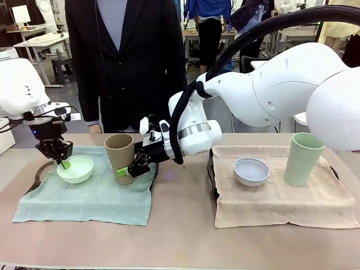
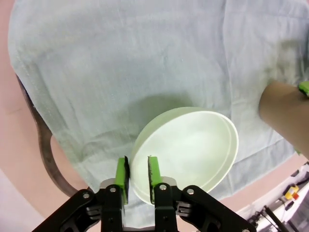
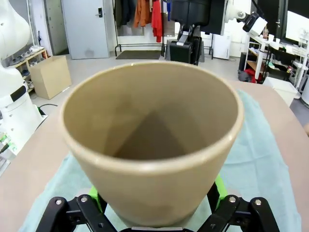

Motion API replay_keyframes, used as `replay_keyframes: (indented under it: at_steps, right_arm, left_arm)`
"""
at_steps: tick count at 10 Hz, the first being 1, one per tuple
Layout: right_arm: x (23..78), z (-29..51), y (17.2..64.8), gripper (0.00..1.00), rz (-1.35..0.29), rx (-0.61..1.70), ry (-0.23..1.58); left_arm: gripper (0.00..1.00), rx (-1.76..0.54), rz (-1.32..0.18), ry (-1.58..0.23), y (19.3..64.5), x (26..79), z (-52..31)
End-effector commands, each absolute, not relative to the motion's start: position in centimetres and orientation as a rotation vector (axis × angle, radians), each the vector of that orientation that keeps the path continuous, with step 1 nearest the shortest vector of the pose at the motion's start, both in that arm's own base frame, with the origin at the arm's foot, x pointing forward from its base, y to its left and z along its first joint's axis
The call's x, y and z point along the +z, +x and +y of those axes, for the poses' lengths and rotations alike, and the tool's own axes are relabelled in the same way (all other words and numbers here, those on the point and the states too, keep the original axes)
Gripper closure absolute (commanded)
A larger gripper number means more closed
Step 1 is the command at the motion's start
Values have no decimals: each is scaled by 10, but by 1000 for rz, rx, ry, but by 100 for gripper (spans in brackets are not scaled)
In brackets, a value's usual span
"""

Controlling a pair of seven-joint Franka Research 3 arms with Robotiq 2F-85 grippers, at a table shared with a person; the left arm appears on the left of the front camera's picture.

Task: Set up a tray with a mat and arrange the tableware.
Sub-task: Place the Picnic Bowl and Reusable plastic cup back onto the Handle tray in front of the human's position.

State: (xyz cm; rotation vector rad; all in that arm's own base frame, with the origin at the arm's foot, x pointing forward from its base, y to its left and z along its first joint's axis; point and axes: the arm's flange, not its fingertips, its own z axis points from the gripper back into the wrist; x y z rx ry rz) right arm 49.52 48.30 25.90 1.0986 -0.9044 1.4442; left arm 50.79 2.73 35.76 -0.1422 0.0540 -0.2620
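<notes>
A pale mint bowl (image 1: 76, 169) sits on the green mat (image 1: 90, 197) at the left. My left gripper (image 1: 63, 163) stands over its far left rim. Its jaws are open a little, one pad (image 2: 121, 179) outside the bowl (image 2: 193, 150) and one inside. The tan cup (image 1: 119, 154) stands upright on the same mat. My right gripper (image 1: 126, 169) reaches across and is open around the cup's lower wall (image 3: 154, 159), pads close on either side. On the beige mat (image 1: 275, 197) at the right stand a white-grey bowl (image 1: 251, 171) and a pale green cup (image 1: 304, 159).
Dark tray rims show under both mats, one at the left (image 1: 40, 174) and one at the middle (image 1: 211, 171). A person in a dark jacket (image 1: 126, 62) stands at the far side. Bare tabletop (image 1: 180, 236) lies between and in front of the mats.
</notes>
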Motion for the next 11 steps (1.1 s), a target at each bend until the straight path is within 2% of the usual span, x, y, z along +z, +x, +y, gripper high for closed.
replay_keyframes:
  at_steps: [1,2,3,4,6,7,8,11]
  right_arm:
    - [273,484,493,0,-877,1437,1080]
    - [276,482,489,0,-830,1426,1020]
    - [282,479,484,0,-785,1431,966]
    - [290,474,480,0,-747,1438,942]
    - [298,459,471,0,-667,1422,902]
    - [301,449,468,0,-644,1413,877]
    - [309,439,465,0,-629,1390,856]
    - [371,396,441,0,-641,1341,705]
  left_arm:
    - [33,-289,39,-171,507,364,34]
    - [0,-287,50,-163,505,365,35]
    - [13,-288,56,-167,504,367,37]
    - [0,-288,56,-175,502,370,41]
    - [0,-290,43,-175,496,380,48]
    - [16,-286,40,-167,491,384,53]
    - [7,-285,42,-162,488,392,60]
    - [7,-317,-4,-151,461,452,77]
